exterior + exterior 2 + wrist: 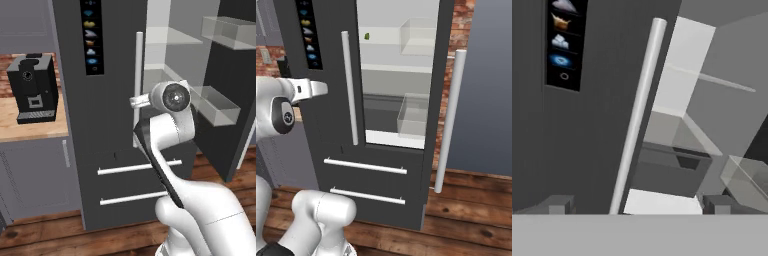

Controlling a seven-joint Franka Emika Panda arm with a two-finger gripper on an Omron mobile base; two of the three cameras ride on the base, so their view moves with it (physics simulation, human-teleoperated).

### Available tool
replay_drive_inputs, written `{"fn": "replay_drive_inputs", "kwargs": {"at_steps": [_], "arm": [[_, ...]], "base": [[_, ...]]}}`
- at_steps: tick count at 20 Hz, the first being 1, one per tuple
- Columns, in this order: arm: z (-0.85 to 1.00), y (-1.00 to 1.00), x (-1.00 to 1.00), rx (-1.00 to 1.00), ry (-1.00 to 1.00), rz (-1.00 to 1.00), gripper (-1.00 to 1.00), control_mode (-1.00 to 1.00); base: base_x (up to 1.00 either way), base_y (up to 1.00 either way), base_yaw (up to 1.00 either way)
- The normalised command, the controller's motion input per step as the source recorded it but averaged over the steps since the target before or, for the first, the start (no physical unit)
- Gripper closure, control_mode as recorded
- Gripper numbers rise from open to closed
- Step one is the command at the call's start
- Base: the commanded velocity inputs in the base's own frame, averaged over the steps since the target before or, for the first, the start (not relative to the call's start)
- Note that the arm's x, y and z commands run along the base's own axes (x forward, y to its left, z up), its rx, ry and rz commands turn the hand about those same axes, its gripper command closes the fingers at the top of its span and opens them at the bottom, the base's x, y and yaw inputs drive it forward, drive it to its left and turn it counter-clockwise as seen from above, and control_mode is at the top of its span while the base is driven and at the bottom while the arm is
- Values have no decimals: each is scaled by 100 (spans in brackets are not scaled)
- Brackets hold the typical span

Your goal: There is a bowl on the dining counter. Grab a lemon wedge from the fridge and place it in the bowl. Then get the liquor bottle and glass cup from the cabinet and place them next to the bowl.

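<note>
Fingers [560, 204] are spread wide with nothing between them, gripper [639, 205] hanging in front of the fridge [331, 90], right door already open. That green speck on the upper shelf looks like the lemon wedge [367, 36]. Next up: reach inside for it.

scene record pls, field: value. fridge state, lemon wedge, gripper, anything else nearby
fridge: right door swung open, left door shut, two drawers below shut
lemon wedge: small green piece on the upper shelf, too small to tell more
inner bins: clear, look empty
gripper: open, holding nothing, in front of the left door's handle
coffee machine: black, on the wood worktop left of the fridge
</note>
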Motion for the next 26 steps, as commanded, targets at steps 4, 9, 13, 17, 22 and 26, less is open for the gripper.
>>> {"fn": "replay_drive_inputs", "kwargs": {"at_steps": [4, 9, 13, 17, 22, 26], "arm": [[13, -2, 0, 0, 7, -16, -100, -100], [23, -4, 0, 6, 12, -3, -100, -100], [16, -7, 4, 17, 11, 0, -100, -100], [0, -6, 3, 15, 2, 0, -100, -100], [-8, 0, 0, 9, -4, 0, -100, -100], [-3, -1, 8, 9, -3, 0, -100, -100]], "base": [[0, 0, 0], [0, 0, 0], [0, 0, 0], [0, 0, 0], [0, 0, 0], [0, 0, 0]]}}
